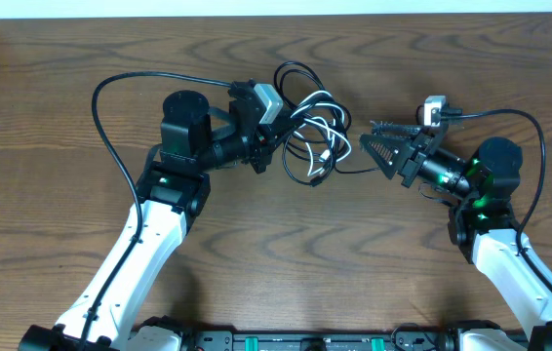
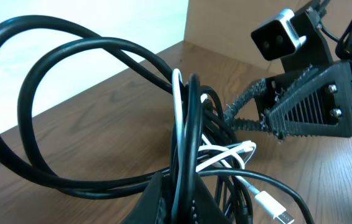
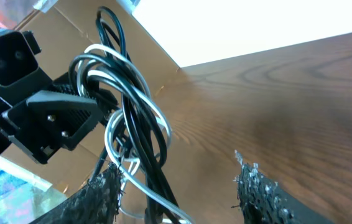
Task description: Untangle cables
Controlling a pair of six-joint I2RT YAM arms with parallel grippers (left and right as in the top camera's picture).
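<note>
The cables (image 1: 315, 109) form one knot of black loops and one white cord between the two arms. My left gripper (image 1: 274, 136) is shut on the bundle. In the left wrist view its jaws (image 2: 185, 186) pinch black strands (image 2: 191, 124) with the white cord (image 2: 226, 152), whose plug (image 2: 274, 205) hangs in the air. My right gripper (image 1: 369, 135) stands open just right of the knot. In the right wrist view its gripper (image 3: 176, 169) has black and white strands (image 3: 132, 124) hanging between the fingers, close to the left finger (image 3: 98, 193).
The wooden table (image 1: 286, 253) runs out to a pale edge at the back. Thicker black wires (image 1: 110, 146) arc off each arm. The left arm's gripper body (image 3: 45, 118) and camera sit close behind the knot in the right wrist view.
</note>
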